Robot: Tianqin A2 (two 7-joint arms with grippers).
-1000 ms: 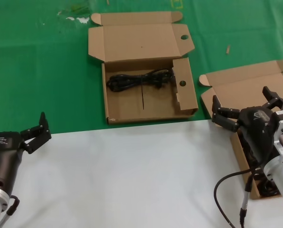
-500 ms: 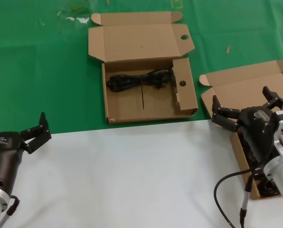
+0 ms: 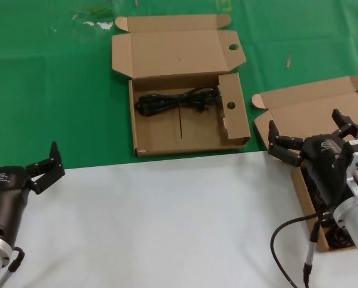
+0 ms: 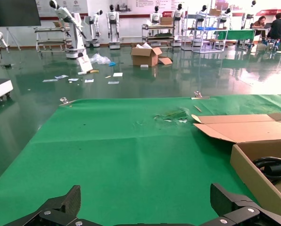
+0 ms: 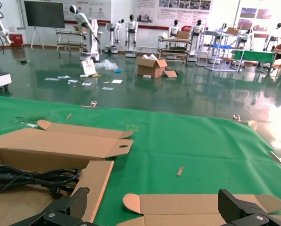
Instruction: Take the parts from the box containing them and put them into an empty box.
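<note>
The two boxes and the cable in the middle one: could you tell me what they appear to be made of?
Both boxes, the middle one with hole-punched flaps and the one under the right pincer, look like matte brown cardboard: creased fold lines, raw cut edges. The cable looks rubber- or plastic-sheathed: black, slightly glossy, bending in loose coils. Left pincer waits over the white surface.

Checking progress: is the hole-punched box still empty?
No. The hole-punched box already holds one black cable bundle, lying along its far side.
</note>
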